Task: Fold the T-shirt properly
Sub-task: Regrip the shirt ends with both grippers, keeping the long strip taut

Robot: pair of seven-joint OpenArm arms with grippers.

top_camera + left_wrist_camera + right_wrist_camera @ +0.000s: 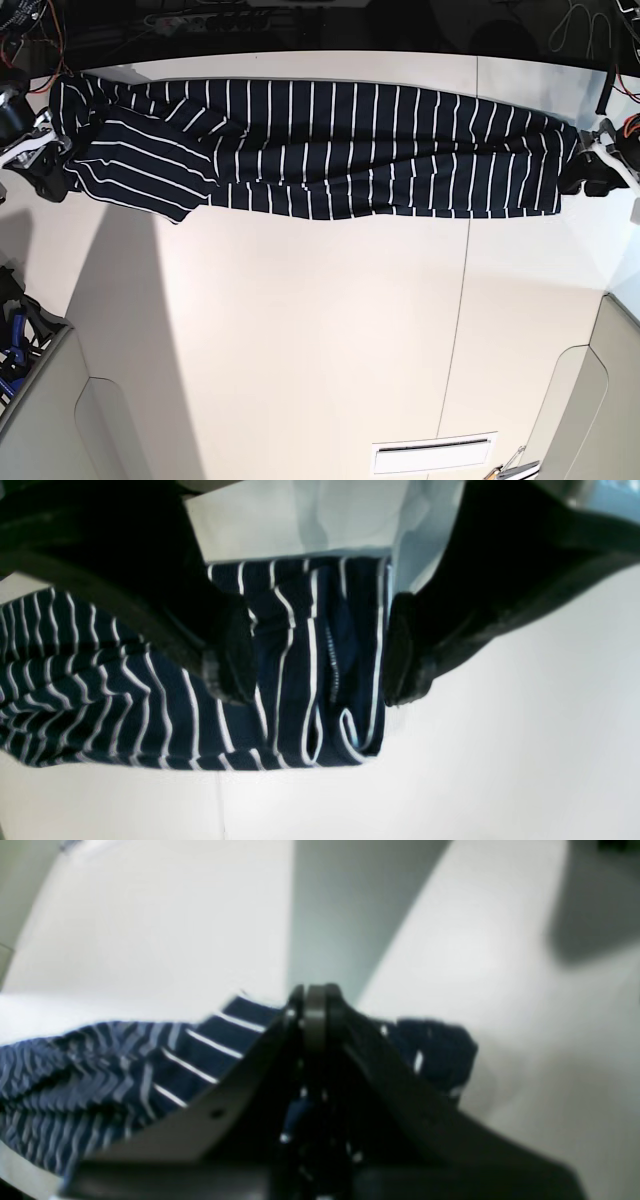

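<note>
- The white desk carried the T-shirt, stretched in a long folded band along the far edge, from corner to corner.
- The right hand was shut and empty above the sleeve end.
- The left hand stood wide, pads either side of the hem, not gripping.
- To fold well, it should probably close on every layer before lifting.

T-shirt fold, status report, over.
Left gripper open astride hem. Right gripper shut, empty, above T-shirt. Shirt stretched long across white table. Nothing in the way.
</note>
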